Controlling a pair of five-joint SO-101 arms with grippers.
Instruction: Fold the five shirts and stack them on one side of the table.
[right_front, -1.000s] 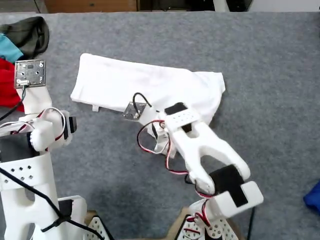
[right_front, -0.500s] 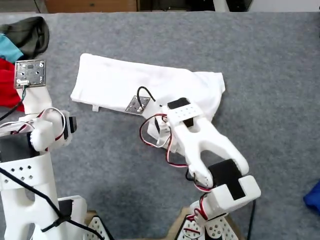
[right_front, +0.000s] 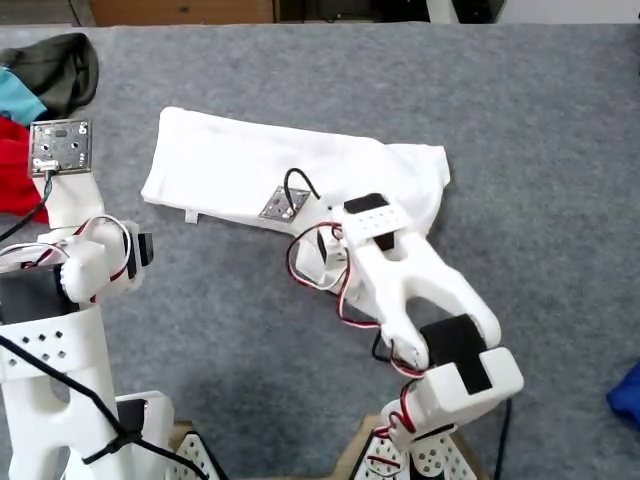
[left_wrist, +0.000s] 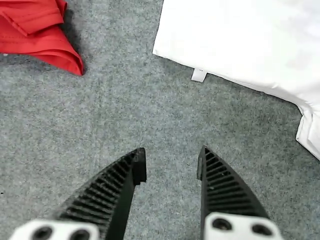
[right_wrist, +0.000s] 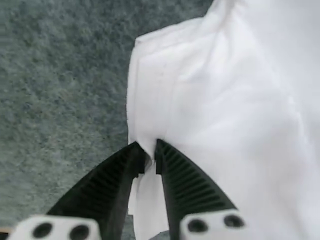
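The shirt (right_front: 250, 165), lying long axis crosswise on the table (right_front: 520, 130), is being pinched at its near edge by the right gripper (right_wrist: 148, 152); the left gripper (left_wrist: 170, 165) is being held spread, short of its corner

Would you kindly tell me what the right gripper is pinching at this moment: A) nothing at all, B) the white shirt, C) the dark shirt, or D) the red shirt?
B: in the right wrist view, the right gripper is shut on a fold of the white shirt.
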